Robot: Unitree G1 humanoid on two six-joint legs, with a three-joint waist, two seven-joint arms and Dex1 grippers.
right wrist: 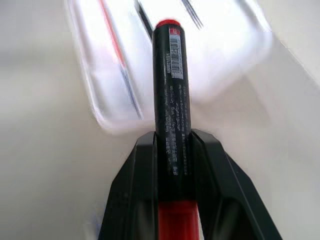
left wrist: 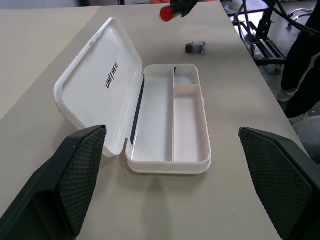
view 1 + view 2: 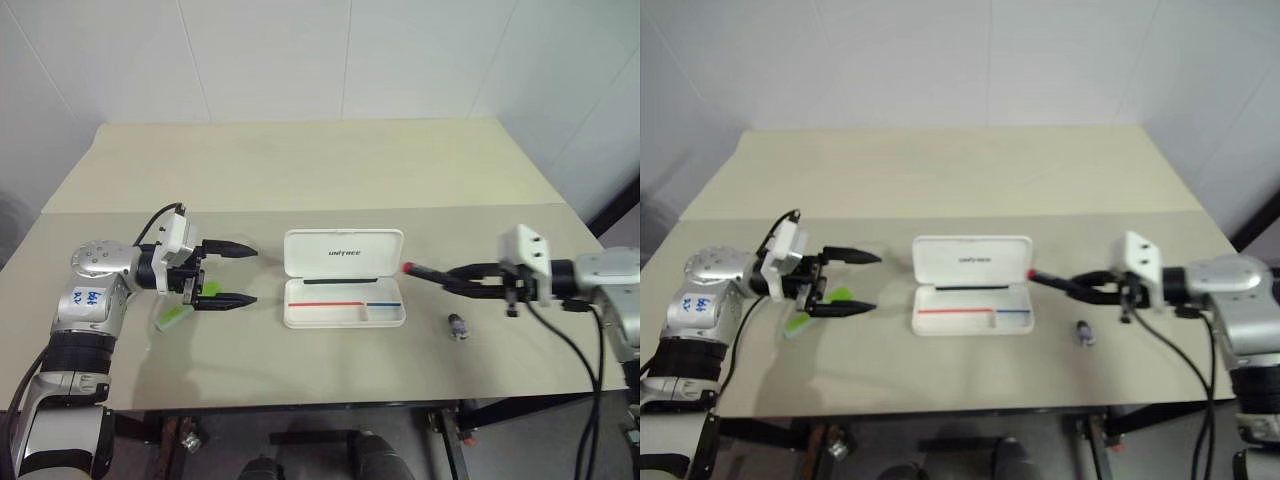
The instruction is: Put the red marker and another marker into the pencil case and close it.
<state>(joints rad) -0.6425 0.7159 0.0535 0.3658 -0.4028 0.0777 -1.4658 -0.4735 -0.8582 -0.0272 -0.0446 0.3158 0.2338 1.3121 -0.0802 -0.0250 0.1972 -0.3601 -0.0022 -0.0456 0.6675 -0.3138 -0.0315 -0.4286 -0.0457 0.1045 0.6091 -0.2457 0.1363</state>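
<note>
Clamped in my right gripper (image 3: 462,279), the red marker (image 3: 425,271) points lengthwise at the open pencil case's (image 3: 345,316) near end, while my left gripper (image 3: 232,273) gapes empty over the green marker (image 3: 178,316).

Pencil case (image 3: 344,290) open, tray bare inside, way in from above free. Upright lid (image 3: 343,254) blocks far side. Small dark piece (image 3: 458,325) lies right of case.
</note>
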